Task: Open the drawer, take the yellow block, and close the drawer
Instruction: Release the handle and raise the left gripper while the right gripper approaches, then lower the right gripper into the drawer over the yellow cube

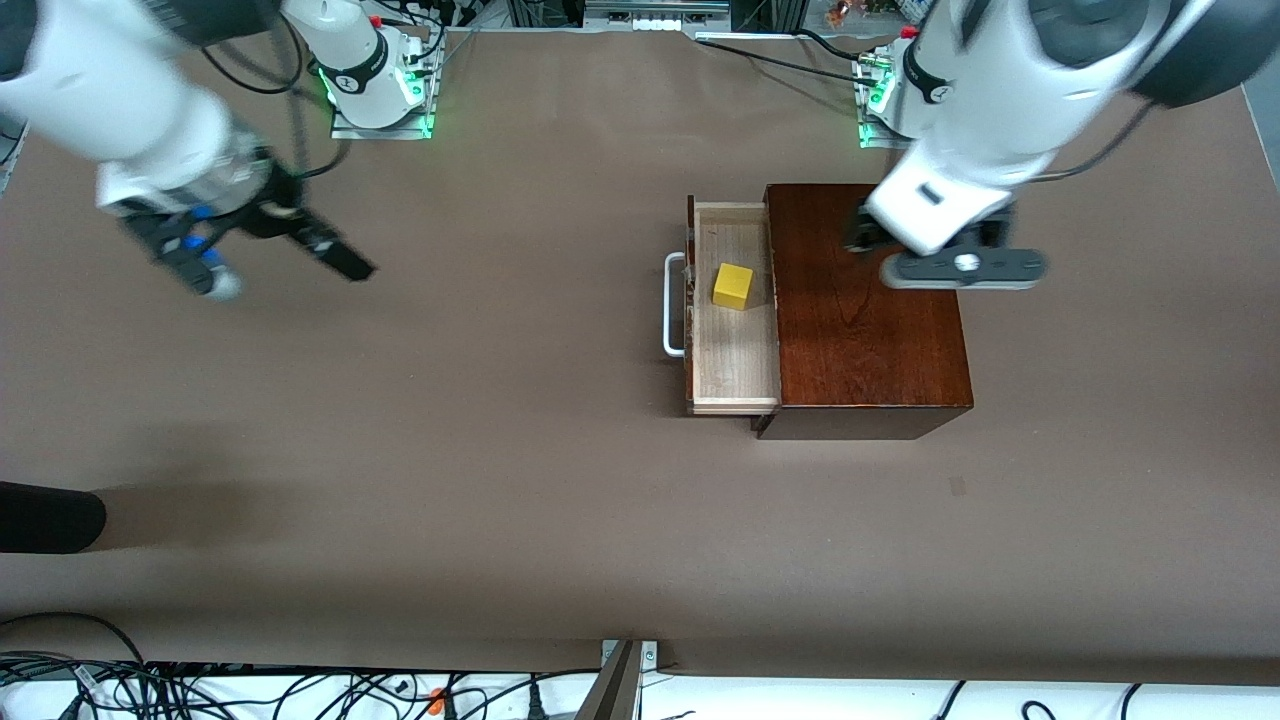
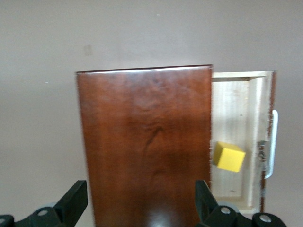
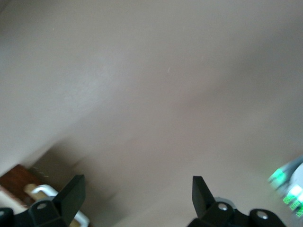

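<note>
Now, small bright yellow cube sitting loose in the pulled-out pale wooden drawer, off toward the handle side from the left gripper over the dark box lid. Closest arm. Fingers spread, empty. Right gripper spread too, moving fast well apart over bare tabletop.

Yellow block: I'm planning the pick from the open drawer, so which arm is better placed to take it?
Probably the right. The left gripper hangs open over the wooden box, high up and off to one side of the yellow block in the open drawer. The right gripper, also open, is moving over bare table at its own end.
</note>
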Controlling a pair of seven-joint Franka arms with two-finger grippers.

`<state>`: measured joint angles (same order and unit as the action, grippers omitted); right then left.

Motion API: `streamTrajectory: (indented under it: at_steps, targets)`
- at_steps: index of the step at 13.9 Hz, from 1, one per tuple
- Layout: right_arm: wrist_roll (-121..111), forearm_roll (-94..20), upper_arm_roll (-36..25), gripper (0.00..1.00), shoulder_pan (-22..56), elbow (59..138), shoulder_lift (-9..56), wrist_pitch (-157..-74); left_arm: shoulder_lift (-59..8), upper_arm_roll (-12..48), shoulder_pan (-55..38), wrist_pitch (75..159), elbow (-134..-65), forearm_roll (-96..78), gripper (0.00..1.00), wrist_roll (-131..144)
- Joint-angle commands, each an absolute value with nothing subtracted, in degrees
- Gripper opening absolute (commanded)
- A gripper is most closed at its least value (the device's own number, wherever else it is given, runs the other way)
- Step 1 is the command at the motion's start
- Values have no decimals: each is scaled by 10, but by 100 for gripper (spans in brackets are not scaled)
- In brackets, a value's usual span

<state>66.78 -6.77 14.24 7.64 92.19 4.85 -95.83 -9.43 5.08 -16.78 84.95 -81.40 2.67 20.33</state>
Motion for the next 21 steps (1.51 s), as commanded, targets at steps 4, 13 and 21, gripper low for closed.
streamTrajectory:
  at_steps: [4, 13, 21]
  targets:
    - [1023, -69, 149, 100, 205, 922, 98, -1056, -7, 38, -89, 858, -920, 12, 100, 140]
    - [1475, 10, 148, 100, 378, 744, 312, -1161, -15, -42, -36, 880, -929, -31, 100, 86]
    - [1646, 58, 112, 100, 456, 653, 432, -1226, -18, -47, -15, 875, -905, -25, 100, 79]
